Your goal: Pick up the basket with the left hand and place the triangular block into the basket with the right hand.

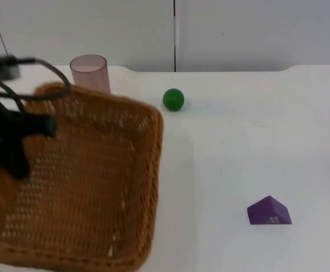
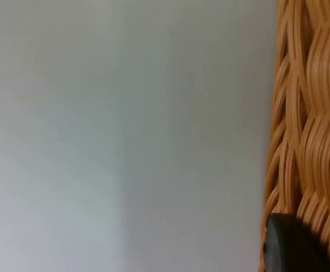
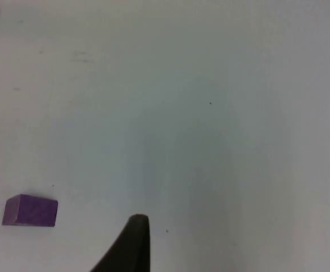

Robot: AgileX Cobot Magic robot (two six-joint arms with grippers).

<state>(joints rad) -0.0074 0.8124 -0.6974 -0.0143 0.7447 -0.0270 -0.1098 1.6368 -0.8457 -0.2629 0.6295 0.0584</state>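
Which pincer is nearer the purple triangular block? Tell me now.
Right. The right pincer hovers high over the table, well away from the purple triangular block; the left pincer is across the table at the wicker basket.

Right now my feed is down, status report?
Left gripper on basket rim, lifted. Right gripper above table, purple triangular block untouched. Path clear.

**What I could not make out**

From the top view, the basket (image 1: 91, 187) ran off the picture's left and lower edges, so I never saw its near-left corner. The left gripper (image 1: 9, 144) was a dark smear over the basket's left rim; I could not tell its finger state. Behind the basket's far rim, the lower part of the pink cup (image 1: 89, 72) was hidden.
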